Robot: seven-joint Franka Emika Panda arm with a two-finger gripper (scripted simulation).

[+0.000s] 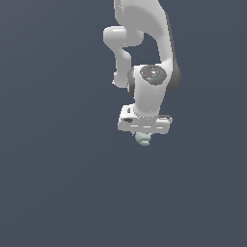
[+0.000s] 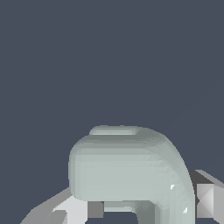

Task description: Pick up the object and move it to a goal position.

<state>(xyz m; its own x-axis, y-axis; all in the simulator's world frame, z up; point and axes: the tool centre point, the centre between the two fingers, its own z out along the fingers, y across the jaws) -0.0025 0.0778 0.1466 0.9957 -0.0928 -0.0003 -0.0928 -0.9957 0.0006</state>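
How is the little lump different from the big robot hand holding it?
The lump is tiny; the gripper is far bigger. The lump is pale grey-green; the gripper is white. The lump is rounded; the gripper's body is boxy. In the wrist view, a finger sits on each side of the lump. Both look smooth.

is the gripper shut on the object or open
Shut on the object: the lump sits between the gripper fingers, filling the lower middle of the wrist view.
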